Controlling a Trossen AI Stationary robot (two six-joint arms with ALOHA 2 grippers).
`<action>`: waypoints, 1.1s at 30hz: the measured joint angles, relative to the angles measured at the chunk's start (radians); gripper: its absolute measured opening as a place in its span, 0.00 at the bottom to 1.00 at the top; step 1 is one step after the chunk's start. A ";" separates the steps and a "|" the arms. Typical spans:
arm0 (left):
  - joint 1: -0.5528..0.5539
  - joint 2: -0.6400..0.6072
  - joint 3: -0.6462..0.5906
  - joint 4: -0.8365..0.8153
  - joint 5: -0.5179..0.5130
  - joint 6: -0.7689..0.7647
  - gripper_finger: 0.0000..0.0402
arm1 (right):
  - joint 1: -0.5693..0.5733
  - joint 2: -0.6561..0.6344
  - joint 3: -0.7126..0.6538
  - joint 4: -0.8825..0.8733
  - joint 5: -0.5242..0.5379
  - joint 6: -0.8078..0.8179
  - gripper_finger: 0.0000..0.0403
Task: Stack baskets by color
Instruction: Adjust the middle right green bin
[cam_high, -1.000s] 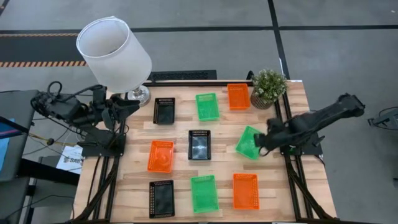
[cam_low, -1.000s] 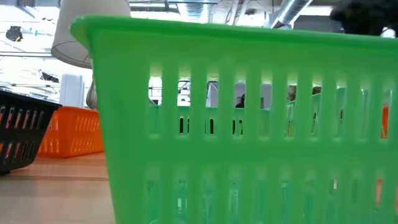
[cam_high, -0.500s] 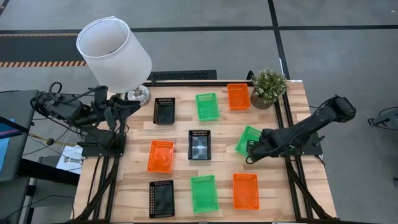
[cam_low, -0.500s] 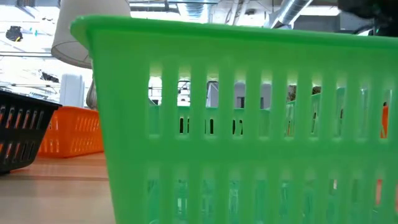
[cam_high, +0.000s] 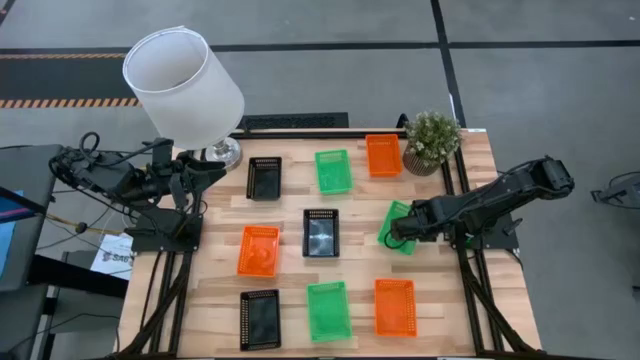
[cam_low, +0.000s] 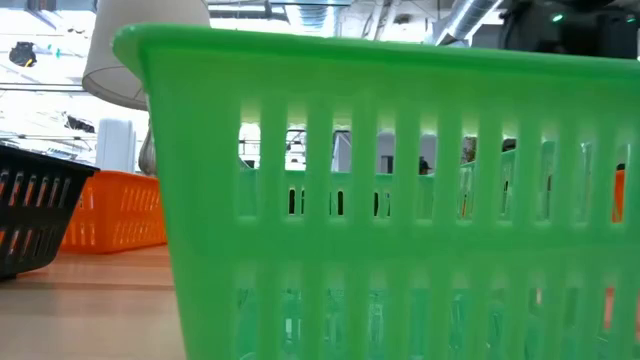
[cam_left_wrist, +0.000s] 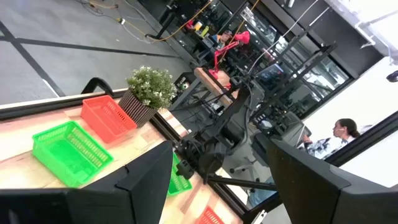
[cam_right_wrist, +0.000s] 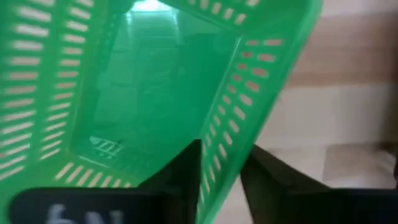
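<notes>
Nine baskets lie spread on the wooden table, three each of orange, green and black. My right gripper points down onto the tilted green basket at the right middle, closing on its wall. The other green baskets sit at the far middle and near middle; the near one fills the low view. My left gripper stands open with nothing between its fingers, held high at the table's left by the lamp. My right gripper is closing on the green basket at the top of one side wall, on the side farthest from the middle black basket. One finger is inside the basket and the other outside. The fingers come from above, pointing down. The basket's bottom lies toward the table.
A potted plant stands at the far right corner, next to an orange basket. A black basket lies just left of the tilted one. An orange basket sits near the front right, and people show beyond the table.
My right gripper has come down onto the green basket's side wall. My left arm has kept still.
</notes>
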 joint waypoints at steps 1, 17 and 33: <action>0.000 0.000 0.000 -0.007 0.000 -0.003 0.63 | -0.021 0.000 0.000 0.008 0.000 -0.035 0.24; 0.000 0.000 0.000 -0.061 0.000 -0.063 0.63 | -0.209 0.000 0.000 0.185 -0.048 -0.375 0.13; 0.035 0.000 0.000 -0.301 -0.034 -0.264 0.63 | -0.193 0.000 0.029 0.220 -0.050 -0.433 0.32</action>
